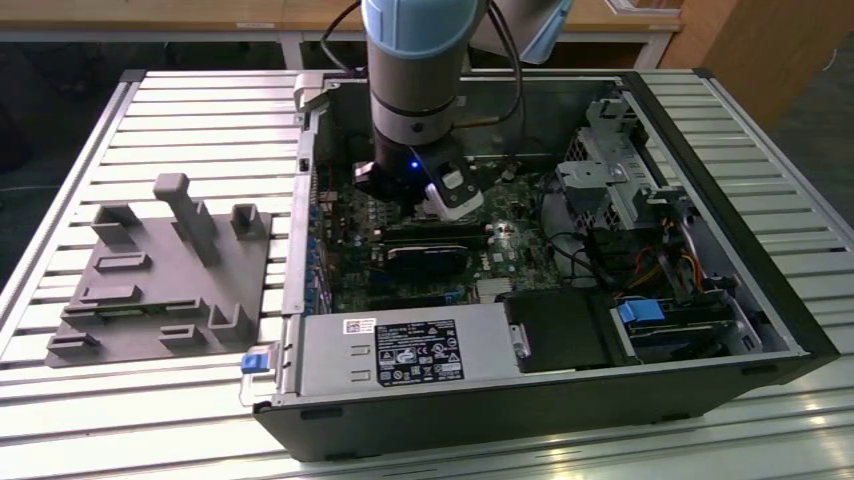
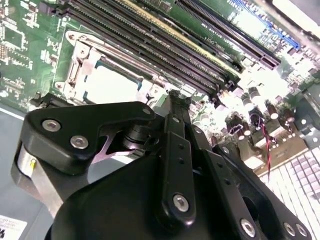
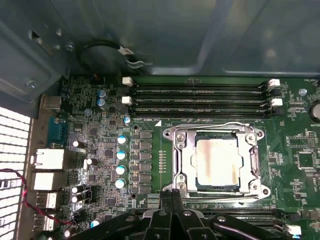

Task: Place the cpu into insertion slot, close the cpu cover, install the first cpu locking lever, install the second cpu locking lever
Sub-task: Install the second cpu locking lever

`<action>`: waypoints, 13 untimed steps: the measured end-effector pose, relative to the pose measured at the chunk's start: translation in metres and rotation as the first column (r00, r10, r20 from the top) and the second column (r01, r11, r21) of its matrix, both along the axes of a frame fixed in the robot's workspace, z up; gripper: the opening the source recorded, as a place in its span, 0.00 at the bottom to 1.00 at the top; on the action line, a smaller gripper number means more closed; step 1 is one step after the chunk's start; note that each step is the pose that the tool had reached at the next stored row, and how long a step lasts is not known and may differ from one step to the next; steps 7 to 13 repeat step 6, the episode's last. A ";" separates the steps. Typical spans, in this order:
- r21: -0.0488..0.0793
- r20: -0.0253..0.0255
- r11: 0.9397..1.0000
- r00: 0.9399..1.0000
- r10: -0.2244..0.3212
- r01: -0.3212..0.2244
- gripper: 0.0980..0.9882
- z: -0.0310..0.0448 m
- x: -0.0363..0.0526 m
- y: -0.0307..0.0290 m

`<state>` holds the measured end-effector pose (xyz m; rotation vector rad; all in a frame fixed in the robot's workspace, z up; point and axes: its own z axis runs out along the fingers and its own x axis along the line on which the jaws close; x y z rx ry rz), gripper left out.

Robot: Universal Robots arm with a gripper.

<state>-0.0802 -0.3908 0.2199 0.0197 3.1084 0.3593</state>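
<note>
Gripper (image 3: 172,197) beside cpu cover (image 3: 218,135), cpu (image 3: 216,161) seated; memory slots (image 3: 200,100) beyond.

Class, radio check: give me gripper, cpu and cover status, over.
Gripper shut, empty, beside the slot. Cpu seated in slot. Cover down around it. Nothing in the way.

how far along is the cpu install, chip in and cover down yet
Done, by the look of it: the cpu lies in the insertion slot, and the cpu cover frames it, lying flat over it. In hand: nothing; the end effector hangs beside the socket, fingers together and empty. Left: the locking levers. Thin wire bars run along the cover's edges, but I cannot tell whether either is latched.
</note>
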 end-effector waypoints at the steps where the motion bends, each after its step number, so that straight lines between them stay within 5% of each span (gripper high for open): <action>1: 0.002 0.000 1.000 1.000 0.000 0.000 0.01 0.0014 0.0000 0.0000; 13: 0.008 0.000 1.000 1.000 0.000 0.000 0.01 0.0048 0.0000 0.0000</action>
